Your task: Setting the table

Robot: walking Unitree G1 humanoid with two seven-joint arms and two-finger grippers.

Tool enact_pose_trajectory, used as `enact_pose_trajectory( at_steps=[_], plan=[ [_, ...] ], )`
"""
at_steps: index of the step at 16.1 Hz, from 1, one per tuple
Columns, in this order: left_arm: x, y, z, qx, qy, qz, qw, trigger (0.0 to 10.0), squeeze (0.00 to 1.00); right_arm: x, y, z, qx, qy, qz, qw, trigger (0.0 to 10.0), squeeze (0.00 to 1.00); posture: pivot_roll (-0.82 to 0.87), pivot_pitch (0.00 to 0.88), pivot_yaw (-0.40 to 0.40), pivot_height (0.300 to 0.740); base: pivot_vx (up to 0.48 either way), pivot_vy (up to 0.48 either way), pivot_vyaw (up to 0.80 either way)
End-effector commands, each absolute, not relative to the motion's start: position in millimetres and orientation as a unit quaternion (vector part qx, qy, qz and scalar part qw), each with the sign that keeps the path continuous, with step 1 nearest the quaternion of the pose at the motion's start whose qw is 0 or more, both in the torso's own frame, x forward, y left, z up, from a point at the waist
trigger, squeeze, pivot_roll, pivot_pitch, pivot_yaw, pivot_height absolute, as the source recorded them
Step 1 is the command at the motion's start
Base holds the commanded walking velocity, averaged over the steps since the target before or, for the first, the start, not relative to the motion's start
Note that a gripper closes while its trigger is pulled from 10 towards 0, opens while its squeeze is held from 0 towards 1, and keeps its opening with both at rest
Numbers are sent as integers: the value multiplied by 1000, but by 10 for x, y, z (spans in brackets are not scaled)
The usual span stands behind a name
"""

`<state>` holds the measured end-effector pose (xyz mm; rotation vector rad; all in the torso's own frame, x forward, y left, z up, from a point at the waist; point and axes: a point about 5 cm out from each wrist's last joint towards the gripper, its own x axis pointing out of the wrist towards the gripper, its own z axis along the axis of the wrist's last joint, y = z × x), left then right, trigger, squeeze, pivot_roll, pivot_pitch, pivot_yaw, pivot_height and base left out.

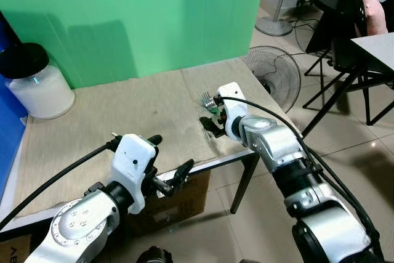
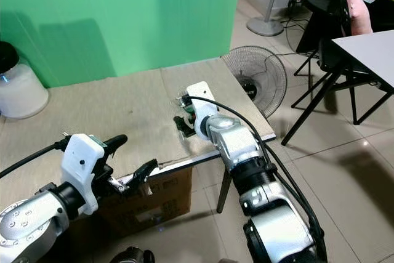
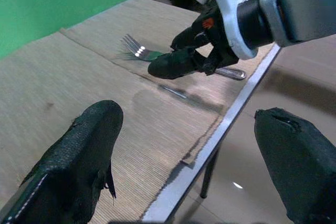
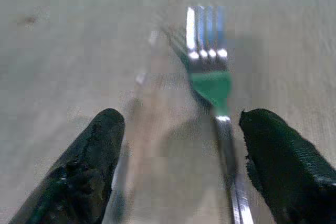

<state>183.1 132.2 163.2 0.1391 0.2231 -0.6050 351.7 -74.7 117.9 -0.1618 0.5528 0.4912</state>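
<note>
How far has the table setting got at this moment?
Done: a fork lies on the mat. In hand: the right hand hovers open over the fork, not gripping it. The left hand waits open at the table edge. Left: no plates or other cutlery laid.

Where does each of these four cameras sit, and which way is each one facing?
Left eye: on the head, looking down at the table; both arms show.
Right eye: beside it, same scene.
Left wrist: on the left arm, looking along the open left pincer toward the right pincer.
Right wrist: on the right arm, looking down between its open black fingers at the fork.
Shared: the fork lies in every view.
</note>
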Motion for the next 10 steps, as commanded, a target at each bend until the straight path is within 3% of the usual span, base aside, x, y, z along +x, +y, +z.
enact_pose_trajectory(
  at_steps=[1, 10],
  plan=[
    [1807, 1304, 1640, 71, 112, -306, 943, 10000, 0, 3572, -775, 1230, -75, 260, 232, 934, 0, 0, -30, 62, 1, 740, 0, 0, 0],
    [1782, 1283, 1639, 65, 119, -322, 937, 10000, 0, 3633, -822, 1105, -78, 286, 231, 927, 0, 0, -24, 57, -6, 740, 0, 0, 0]
  ],
)
